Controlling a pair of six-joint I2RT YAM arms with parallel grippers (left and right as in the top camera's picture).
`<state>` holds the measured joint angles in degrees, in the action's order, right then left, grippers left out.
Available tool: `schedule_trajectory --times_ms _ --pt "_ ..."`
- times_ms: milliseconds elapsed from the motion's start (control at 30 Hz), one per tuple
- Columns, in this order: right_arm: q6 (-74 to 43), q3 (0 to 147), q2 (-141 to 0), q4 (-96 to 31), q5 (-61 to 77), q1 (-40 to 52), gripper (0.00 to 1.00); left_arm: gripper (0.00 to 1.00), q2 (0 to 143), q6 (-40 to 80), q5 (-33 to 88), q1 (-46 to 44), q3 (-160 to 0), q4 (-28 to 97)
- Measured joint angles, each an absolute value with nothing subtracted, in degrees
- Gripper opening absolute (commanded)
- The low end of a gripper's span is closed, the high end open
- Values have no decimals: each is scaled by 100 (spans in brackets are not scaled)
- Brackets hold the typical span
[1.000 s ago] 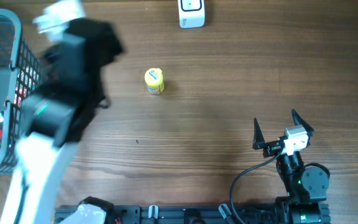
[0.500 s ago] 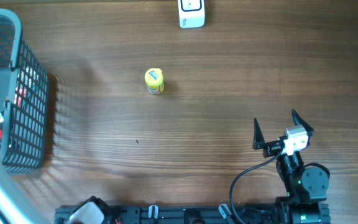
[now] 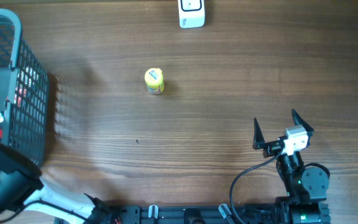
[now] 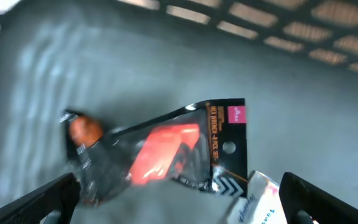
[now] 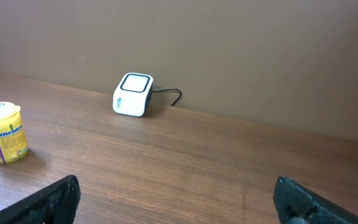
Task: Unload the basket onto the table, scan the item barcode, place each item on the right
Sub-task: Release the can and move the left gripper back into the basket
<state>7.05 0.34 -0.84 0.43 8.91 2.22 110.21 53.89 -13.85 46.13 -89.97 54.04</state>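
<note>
The tabletop [image 3: 229,74] is showing brown wood grain. The little jar [image 3: 154,81] is wearing yellow, the scanner [image 3: 191,14] white. In the grey mesh basket [image 3: 33,93], a black packet [image 4: 166,152] is showing orange-red and a pink tag.

Looking down into the basket [image 4: 316,93]: grey floor, mesh wall along the far edge. My left gripper [image 4: 182,202] hangs spread wide with nothing between the jaws, and a dark fingertip [image 4: 39,202] shows at each lower corner of view. A black packet [image 4: 160,152] lies flat mid-floor, something red-orange inside it, with a pink label [image 4: 236,115] on its header end to the right. A white packet [image 4: 257,199] with blue print lies against its near right corner. The black packet is fairly sharp; its print is partly readable.
</note>
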Motion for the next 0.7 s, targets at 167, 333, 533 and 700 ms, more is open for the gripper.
schedule_trajectory --times_ms 167,333,533,700 --pt "705 34 -84 43 891 222 100 100 11218 4178 -1339 4613 -8995 5083" --pt "705 34 -84 43 891 222 100 100 11218 2790 -1234 4574 -8995 4762" --pt "705 34 -84 43 891 222 100 100 11220 777 -561 4495 -8995 4729" --pt "705 34 -84 43 891 222 100 100 11220 -493 -154 4495 -8995 4923"
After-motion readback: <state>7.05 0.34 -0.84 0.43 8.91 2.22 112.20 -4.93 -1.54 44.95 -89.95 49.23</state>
